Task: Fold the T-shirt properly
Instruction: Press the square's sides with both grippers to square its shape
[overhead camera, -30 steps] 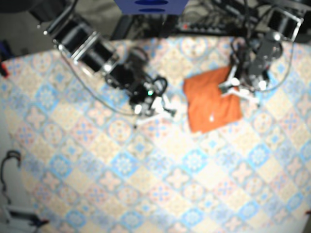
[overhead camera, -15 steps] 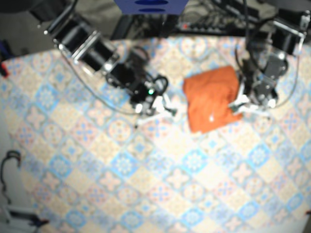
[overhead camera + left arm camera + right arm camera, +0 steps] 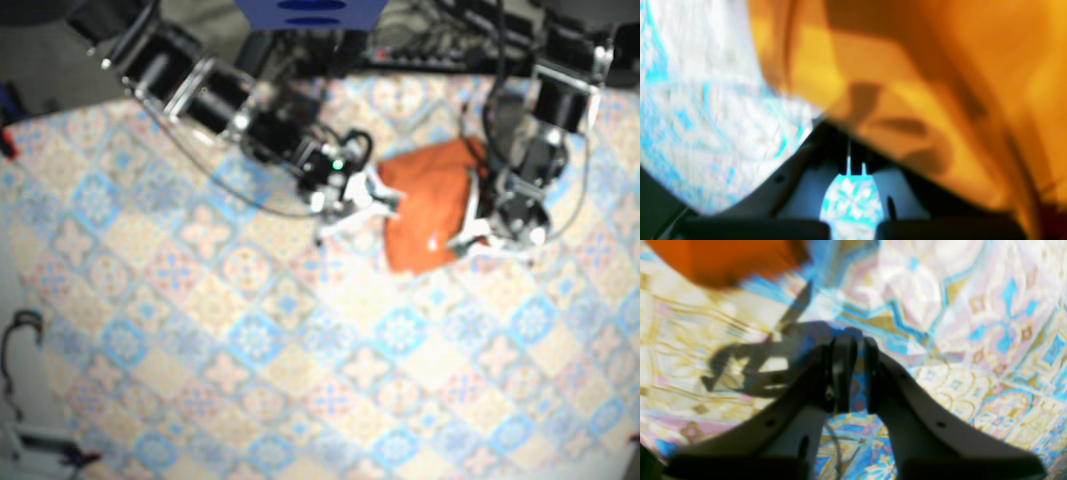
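The orange T-shirt (image 3: 428, 205) lies folded into a small rectangle on the patterned tablecloth (image 3: 300, 360), at the back right. My left gripper (image 3: 476, 228) sits at the shirt's right edge. In the left wrist view the jaws of this left gripper (image 3: 852, 156) are closed to a thin slit, and the orange T-shirt (image 3: 923, 83) drapes over and hides the tips. My right gripper (image 3: 372, 200) hovers just off the shirt's left edge. In the right wrist view the right gripper (image 3: 855, 346) is shut and holds nothing, while the T-shirt (image 3: 723, 260) shows at the top left.
A blue box (image 3: 310, 12) and black cables (image 3: 440, 45) line the table's back edge. A dark cable loop (image 3: 20, 340) hangs off the left side. The patterned tablecloth (image 3: 973, 306) runs out in front of the shirt.
The right arm has swung rightward until its gripper reached the shirt's left edge. The left gripper has shifted from the shirt's right side in over its right edge.
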`<action>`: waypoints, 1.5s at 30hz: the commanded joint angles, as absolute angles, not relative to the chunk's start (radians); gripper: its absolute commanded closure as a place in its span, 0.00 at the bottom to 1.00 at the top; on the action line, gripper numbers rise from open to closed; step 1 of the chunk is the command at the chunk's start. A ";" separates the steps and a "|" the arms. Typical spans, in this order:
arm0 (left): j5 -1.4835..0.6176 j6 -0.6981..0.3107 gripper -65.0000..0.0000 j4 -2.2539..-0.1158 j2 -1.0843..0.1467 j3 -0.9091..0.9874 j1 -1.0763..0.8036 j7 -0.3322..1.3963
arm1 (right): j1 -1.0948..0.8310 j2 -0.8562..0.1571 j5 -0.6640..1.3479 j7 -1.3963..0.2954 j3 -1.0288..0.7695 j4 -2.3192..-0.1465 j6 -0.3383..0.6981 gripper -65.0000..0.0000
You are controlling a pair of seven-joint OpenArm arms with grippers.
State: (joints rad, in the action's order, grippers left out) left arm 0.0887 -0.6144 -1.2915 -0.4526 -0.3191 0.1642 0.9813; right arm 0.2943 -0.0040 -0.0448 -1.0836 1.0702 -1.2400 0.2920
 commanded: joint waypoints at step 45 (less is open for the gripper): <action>0.091 -0.605 1.00 -1.291 -0.483 -0.312 0.176 0.940 | 0.315 0.015 -0.048 -1.075 1.196 -1.250 0.291 0.88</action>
